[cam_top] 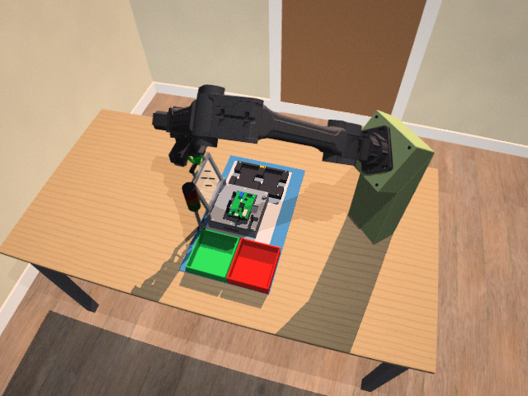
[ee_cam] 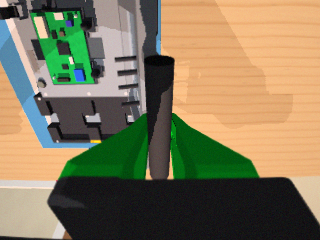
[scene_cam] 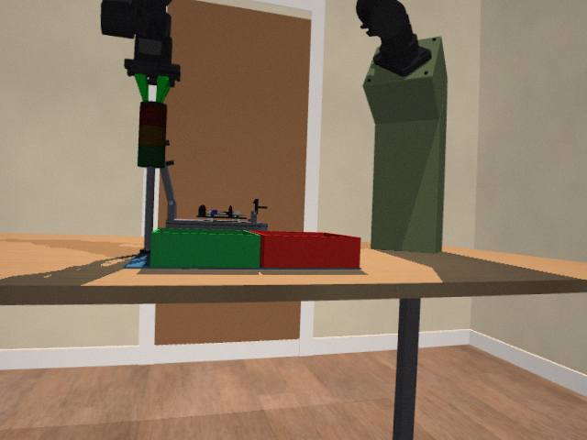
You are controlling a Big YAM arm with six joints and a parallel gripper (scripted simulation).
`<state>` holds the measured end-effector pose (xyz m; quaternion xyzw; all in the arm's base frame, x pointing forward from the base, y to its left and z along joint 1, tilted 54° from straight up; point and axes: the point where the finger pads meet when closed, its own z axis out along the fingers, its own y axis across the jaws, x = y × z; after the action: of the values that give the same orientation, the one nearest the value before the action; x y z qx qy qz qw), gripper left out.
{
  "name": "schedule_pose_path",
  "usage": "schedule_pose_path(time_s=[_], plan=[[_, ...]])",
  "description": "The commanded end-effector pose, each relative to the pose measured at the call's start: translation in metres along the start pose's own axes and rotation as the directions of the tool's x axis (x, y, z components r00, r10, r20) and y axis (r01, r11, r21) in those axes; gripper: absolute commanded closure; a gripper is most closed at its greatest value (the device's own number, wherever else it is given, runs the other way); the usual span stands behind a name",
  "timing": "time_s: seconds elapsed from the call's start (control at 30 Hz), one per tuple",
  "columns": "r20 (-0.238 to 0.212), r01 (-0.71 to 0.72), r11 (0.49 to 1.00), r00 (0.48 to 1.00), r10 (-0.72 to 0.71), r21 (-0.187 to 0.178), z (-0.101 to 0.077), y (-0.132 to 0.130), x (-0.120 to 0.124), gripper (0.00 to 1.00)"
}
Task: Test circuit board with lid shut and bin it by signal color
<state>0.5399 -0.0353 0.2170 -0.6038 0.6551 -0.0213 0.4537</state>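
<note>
— Wooden table (cam_top: 106, 205): how many bins?
— Two, one green bin (cam_top: 211, 254), one red bin (cam_top: 254, 265), at 6 o'clock of the grey tester (cam_top: 238, 219).
— And the green circuit board (cam_top: 241, 205)?
— On the tester; lid (cam_top: 208, 179) raised. Green-fingered gripper (ee_cam: 160, 145) clamps the dark lid handle (ee_cam: 159, 115).

The arm (scene_cam: 382, 23) runs off the exterior view's top edge. The near bins (scene_cam: 204, 248) hide the tester's base. The wrist view shows the board's (ee_cam: 60, 47) far end.

The green-fingered gripper (ee_cam: 160, 150) is clamped on a dark cylindrical lid handle (ee_cam: 160, 115). Beyond it, a green circuit board (ee_cam: 62, 47) lies on the grey tester plate (ee_cam: 107, 75), over a blue mat (ee_cam: 15, 75).
</note>
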Motion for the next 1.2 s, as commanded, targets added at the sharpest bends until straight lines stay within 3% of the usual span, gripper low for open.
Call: schedule_pose_path(time_s=[0.0,1.17], plan=[[0.003,0.002,1.0,1.0,-0.002,0.009,0.0,-0.006,-0.001,1.0],[-0.002,0.015,1.0,1.0,-0.015,0.024,-0.014,0.005,-0.004,1.0]])
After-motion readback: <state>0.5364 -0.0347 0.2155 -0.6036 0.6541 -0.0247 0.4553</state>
